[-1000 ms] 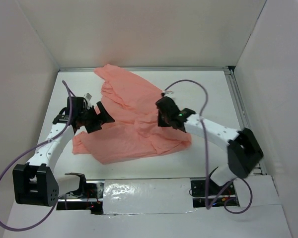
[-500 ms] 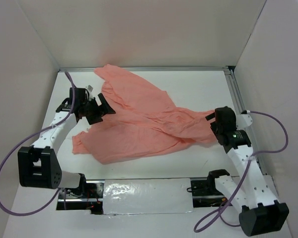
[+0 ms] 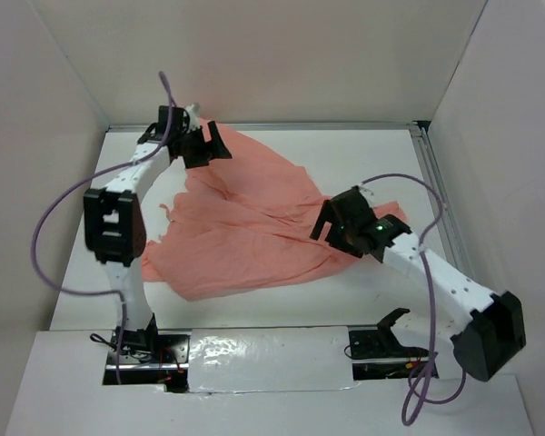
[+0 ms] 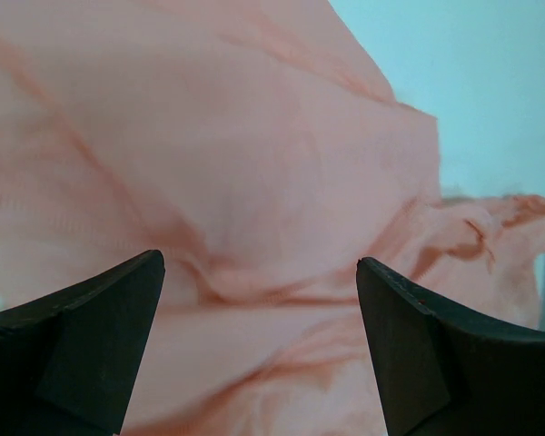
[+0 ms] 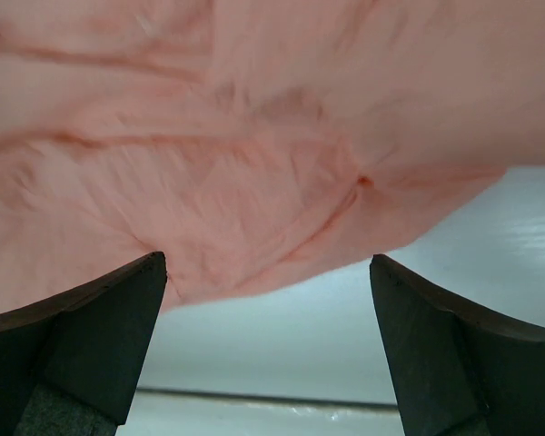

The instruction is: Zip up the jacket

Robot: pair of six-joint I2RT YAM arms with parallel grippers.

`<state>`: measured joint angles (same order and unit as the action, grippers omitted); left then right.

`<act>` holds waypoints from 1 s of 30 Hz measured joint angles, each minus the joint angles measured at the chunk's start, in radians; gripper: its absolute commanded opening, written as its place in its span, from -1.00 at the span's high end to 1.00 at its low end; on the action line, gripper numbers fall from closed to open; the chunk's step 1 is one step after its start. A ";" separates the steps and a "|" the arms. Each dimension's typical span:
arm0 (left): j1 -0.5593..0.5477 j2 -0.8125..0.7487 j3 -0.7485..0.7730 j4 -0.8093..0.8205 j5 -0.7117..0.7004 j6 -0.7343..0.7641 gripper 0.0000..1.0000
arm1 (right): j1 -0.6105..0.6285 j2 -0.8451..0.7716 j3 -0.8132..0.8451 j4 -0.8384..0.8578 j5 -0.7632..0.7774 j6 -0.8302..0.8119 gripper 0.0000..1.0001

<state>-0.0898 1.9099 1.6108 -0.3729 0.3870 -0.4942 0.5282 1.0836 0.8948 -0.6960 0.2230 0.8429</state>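
White walls (image 3: pixel 254 64) box in a smooth white bench (image 3: pixel 381 159) on three sides, seen from above with 12 o'clock at the far wall. A thin metal rail (image 3: pixel 433 195) runs along the bench's 3 o'clock edge. Across the middle lies the jacket (image 3: pixel 245 227), salmon-pink, thin and soft, creased into long folds. It reaches from a corner at 11 o'clock down to a broad rumpled flap at 7 o'clock, with a narrower lobe out toward 3 o'clock. No zipper can be made out in the bunched cloth.

A wrinkled silver tape strip (image 3: pixel 263 354) covers the near edge at 6 o'clock, between the arm bases. Purple cables (image 3: pixel 36 245) loop loosely off both arms, clear of the cloth.

At 11 o'clock the left end effector (image 3: pixel 209 145) sits over the jacket's far corner, its dark wedge-shaped fingers (image 4: pixel 82 345) spread wide, with only fabric beyond them and nothing gripped. At 3 o'clock the right end effector (image 3: pixel 327 222) hangs over the right lobe, its jaws likewise wide apart and holding nothing. Its wrist view shows a curved cloth edge and bare bench past it.
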 measured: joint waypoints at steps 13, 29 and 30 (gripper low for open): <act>-0.025 0.213 -0.060 -0.004 0.046 0.009 -0.98 | -0.166 0.573 0.109 0.009 -0.083 -0.047 -0.99; -0.553 -0.553 -0.752 -0.134 0.169 -0.266 -0.99 | -0.409 1.514 1.543 -0.108 -0.327 -0.321 -0.99; -0.587 -0.611 -0.735 -0.148 0.167 -0.270 -0.99 | -0.416 1.488 1.503 -0.086 -0.351 -0.331 -0.99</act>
<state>-0.6773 1.2991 0.8761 -0.5209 0.5537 -0.7643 0.1123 2.5717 2.3981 -0.7822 -0.1276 0.5121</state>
